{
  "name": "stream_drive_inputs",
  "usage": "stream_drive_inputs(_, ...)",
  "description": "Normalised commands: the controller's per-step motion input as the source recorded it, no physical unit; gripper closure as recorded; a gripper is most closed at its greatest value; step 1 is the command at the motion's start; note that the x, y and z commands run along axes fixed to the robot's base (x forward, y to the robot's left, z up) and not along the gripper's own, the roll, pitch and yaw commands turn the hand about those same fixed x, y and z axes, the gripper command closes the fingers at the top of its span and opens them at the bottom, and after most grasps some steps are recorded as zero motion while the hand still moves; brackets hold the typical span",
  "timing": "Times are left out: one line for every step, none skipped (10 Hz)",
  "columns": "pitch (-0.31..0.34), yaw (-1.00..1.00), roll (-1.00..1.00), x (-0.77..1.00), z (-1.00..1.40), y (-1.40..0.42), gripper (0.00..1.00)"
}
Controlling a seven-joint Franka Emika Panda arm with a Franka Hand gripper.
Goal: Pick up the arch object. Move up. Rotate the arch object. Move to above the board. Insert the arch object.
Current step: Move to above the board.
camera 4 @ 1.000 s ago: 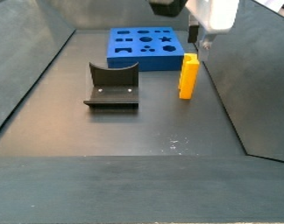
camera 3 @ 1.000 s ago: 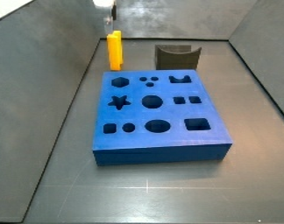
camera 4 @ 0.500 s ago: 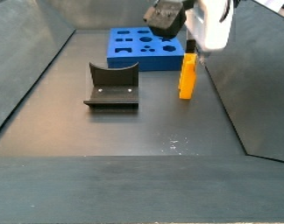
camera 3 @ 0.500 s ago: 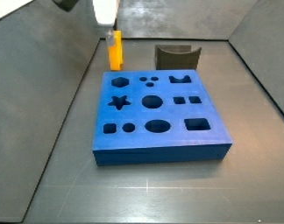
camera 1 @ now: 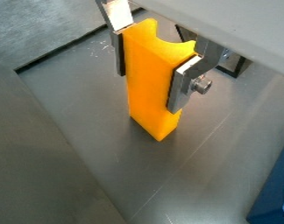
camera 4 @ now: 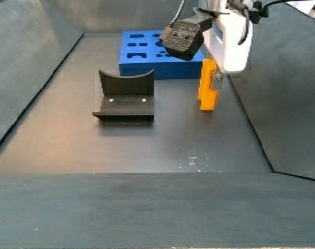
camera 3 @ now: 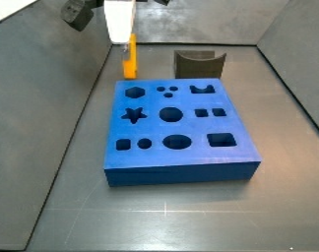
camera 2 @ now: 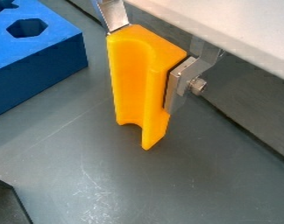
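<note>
Your gripper point(camera 1: 152, 54) straddles the arch object point(camera 1: 152, 80), which stands upright on the counter point(camera 4: 147, 141) beside the wall, just past the board point(camera 3: 177, 131) and near the fixture point(camera 4: 123, 95). The silver fingers point(camera 2: 183, 79) sit narrow on either side of the slab's upper part, seemingly touching, though a firm hold cannot be confirmed. You appear lined up for the pick-up. The piece is bright yellow, smooth, a thin slab with its arch notch running down its full length in a wrist view.
</note>
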Motion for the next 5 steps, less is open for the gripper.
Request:
stream_drive_inputs(0.415,0.18,0.00,0.11,1.00,0.11,1.00)
stream_drive_inputs(0.418,0.18,0.00,0.11,1.00,0.11,1.00)
stream_drive_inputs(0.350,0.14,0.00,0.11,1.00,0.10,1.00)
stream_drive_inputs(0.258,0.10,0.00,0.10,1.00,0.09,1.00)
stream_drive_inputs(0.176,0.07,0.01,0.09,1.00,0.09,1.00)
